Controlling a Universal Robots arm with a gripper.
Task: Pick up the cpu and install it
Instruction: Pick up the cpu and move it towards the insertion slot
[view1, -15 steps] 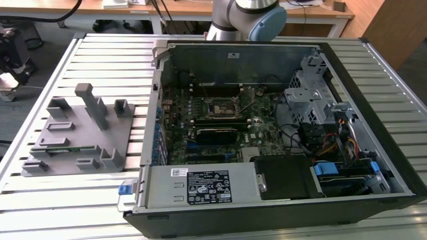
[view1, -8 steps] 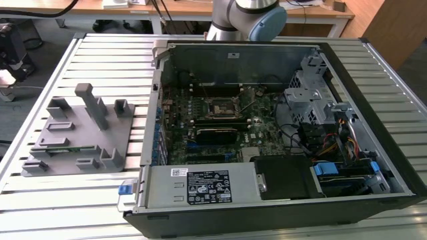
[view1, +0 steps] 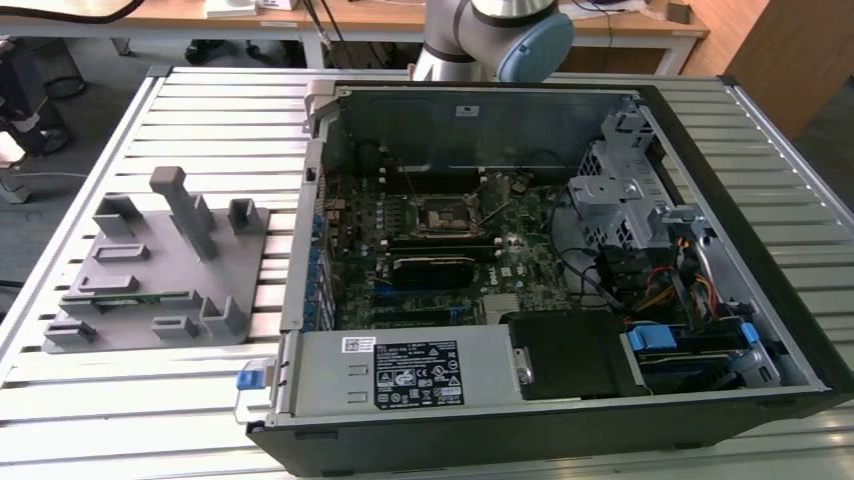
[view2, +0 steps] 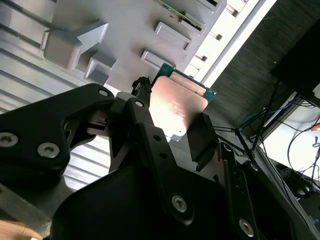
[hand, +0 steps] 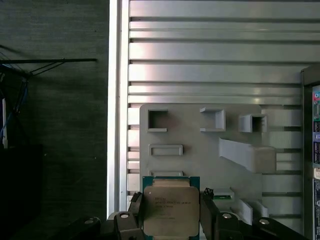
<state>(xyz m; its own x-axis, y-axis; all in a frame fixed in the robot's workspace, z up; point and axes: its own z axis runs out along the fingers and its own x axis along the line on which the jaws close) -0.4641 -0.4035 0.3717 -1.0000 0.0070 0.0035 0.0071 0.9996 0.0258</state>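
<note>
The cpu (hand: 170, 210) is a flat square chip with a silver metal top and a thin green border. In both wrist views it sits between the black fingers of my gripper (hand: 171, 216), which is shut on its two opposite edges. In the second wrist view the cpu (view2: 177, 107) hangs tilted above the grey fixture plate (view2: 125, 30), clamped by my gripper (view2: 175, 119). In the exterior view the black socket (view1: 441, 215) lies near the middle of the motherboard (view1: 514, 265), inside the open computer case (view1: 747, 250).
The grey fixture plate (view1: 160, 265) with raised blocks and pockets lies on the slatted metal table (view1: 200, 130) at the exterior view's left. A green memory stick (view1: 127, 297) rests in it. The case holds drive cages, cables and a power supply (view1: 400, 372).
</note>
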